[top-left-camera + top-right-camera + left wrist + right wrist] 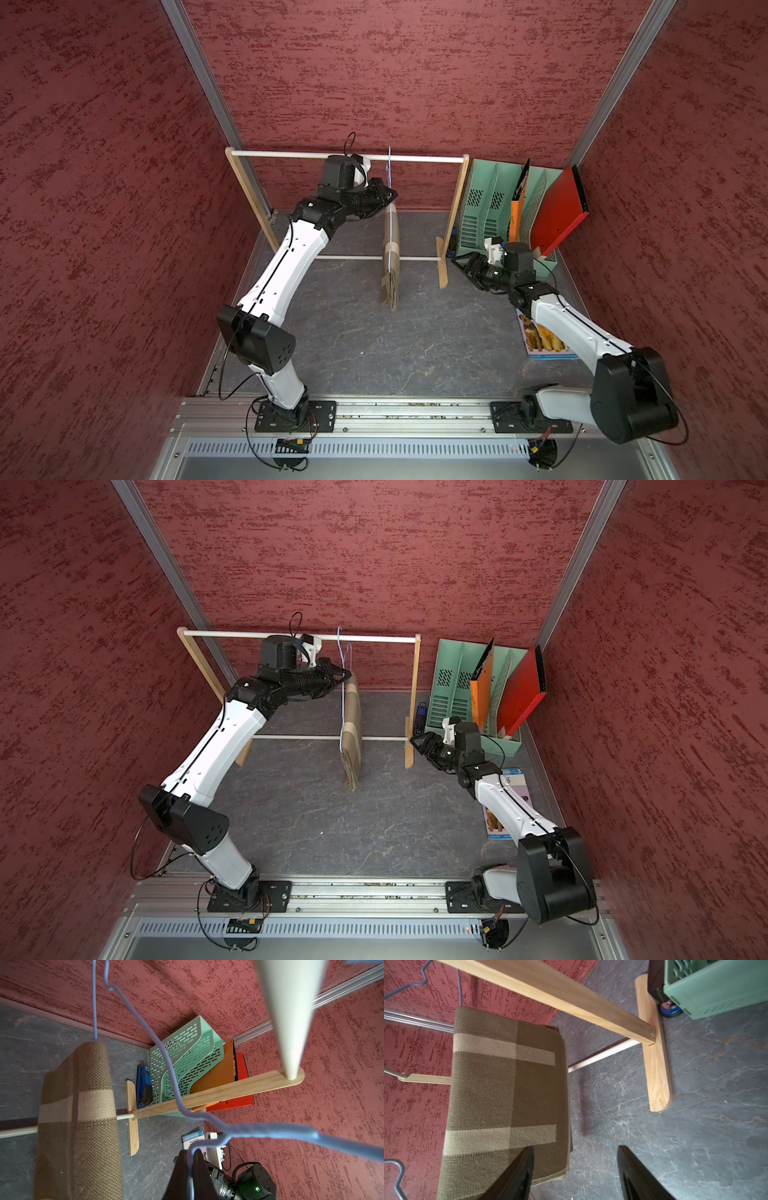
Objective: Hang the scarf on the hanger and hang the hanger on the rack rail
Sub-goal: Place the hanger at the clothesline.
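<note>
Well, from above, in both top views, counts one scarf [390,257], one hanger [389,166] and one wooden rack [291,154]. Finds the scarf folded over the low wire of the hanger, inside the rack, hanging down toward the grey surface [374,353]. Puts the hook up by the top white rod; cannot tell if hooked on. Shows the left jaws pressed together near the top of the hanger, and the right jaws well apart from the scarf, by the rack's foot. Counts, off to one side, one green file box [484,199], one orange folder [516,220], one red folder [559,212] and one book [544,340].

Next, from the left wrist, shows the left jaws pinching the thin blue hanger [270,1131] wire. Looks light, stiff and smooth; best held up near the hook. Adds one blue stapler [143,1084] beside the file box.

Last, from the right wrist, shows the right jaws spread wide with nothing between. Sees the scarf [508,1088] just in front: soft, floppy, likely light. Could slide off the smooth wire with a pull on one side. Best pinched at a folded edge, both layers together.
</note>
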`<state>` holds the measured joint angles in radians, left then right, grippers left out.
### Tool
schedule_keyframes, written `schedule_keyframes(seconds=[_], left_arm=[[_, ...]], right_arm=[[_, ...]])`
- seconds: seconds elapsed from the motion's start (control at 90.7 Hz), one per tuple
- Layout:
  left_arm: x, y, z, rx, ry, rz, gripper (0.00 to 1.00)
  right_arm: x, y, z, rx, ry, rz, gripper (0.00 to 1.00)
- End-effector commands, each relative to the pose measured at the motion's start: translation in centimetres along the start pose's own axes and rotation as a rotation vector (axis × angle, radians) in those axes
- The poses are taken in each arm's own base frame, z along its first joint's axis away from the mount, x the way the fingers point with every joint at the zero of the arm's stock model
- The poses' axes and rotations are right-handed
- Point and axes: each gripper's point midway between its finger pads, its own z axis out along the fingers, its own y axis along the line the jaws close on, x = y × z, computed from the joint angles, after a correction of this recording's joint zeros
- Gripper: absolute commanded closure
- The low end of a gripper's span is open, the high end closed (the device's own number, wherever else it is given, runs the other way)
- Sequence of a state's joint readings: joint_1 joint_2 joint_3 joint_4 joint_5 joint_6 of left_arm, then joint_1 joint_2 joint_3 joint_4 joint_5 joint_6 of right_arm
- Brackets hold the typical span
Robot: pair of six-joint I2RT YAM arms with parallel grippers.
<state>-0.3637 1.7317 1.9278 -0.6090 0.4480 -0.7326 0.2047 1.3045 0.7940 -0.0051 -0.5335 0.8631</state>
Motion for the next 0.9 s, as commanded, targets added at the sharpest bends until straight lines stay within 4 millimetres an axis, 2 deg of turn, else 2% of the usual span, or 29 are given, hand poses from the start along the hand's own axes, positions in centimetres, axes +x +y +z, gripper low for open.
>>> schedule_keyframes(seconds=[0.0,0.176,0.452,0.595,0.893], left_arm=[[-2.6,-3.0,-0.7,0.1,-0.075,0.051,1.0],[-3.5,-1.6,0.5,0.088,-0.073,0.022,1.0],[-3.0,-0.6,1.2,0.073,-0.059,0.013,1.0],[-2.5,-0.3,1.0,0.069,-0.054,0.012,0.91],[-1.4,0.5,0.2,0.062,-0.061,0.012,0.83]], right_arm=[[-1.3,1.1,-0.8,-0.013,-0.047,-0.03,0.32],[-1.4,1.0,-0.8,-0.011,-0.052,-0.029,0.32],[-1.6,1.0,-0.7,-0.012,-0.054,-0.022,0.32],[-1.6,1.0,-0.6,-0.013,-0.051,-0.02,0.32],[-1.6,1.0,-0.6,-0.015,-0.051,-0.019,0.32]])
